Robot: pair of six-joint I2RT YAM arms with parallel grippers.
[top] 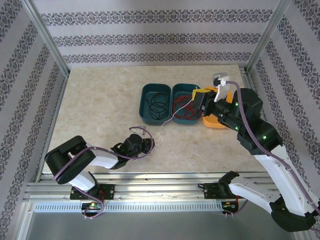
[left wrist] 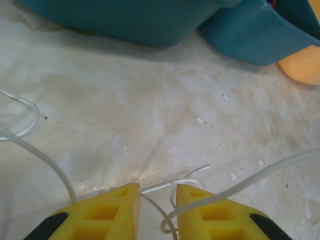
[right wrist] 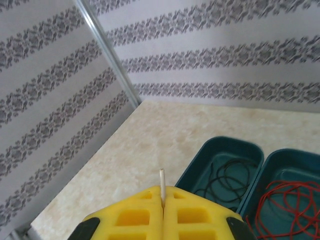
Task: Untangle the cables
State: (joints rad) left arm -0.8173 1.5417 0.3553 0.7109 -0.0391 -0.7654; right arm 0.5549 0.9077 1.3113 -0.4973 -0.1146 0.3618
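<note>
The black cable [top: 158,105] lies in the left teal tray [top: 142,100], the red cable [top: 184,110] in the right teal tray [top: 186,85], upper centre. The right gripper [right wrist: 163,196] clamps the white cable [right wrist: 161,179]; the left gripper [left wrist: 157,195], narrowly parted, straddles its slack. Placing it apparently remains.

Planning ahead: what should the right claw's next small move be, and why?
Probably carry the white cable toward the orange tray: the right claw is shut on its end; black cable lies in the left teal tray, red cable in the right teal tray.
</note>
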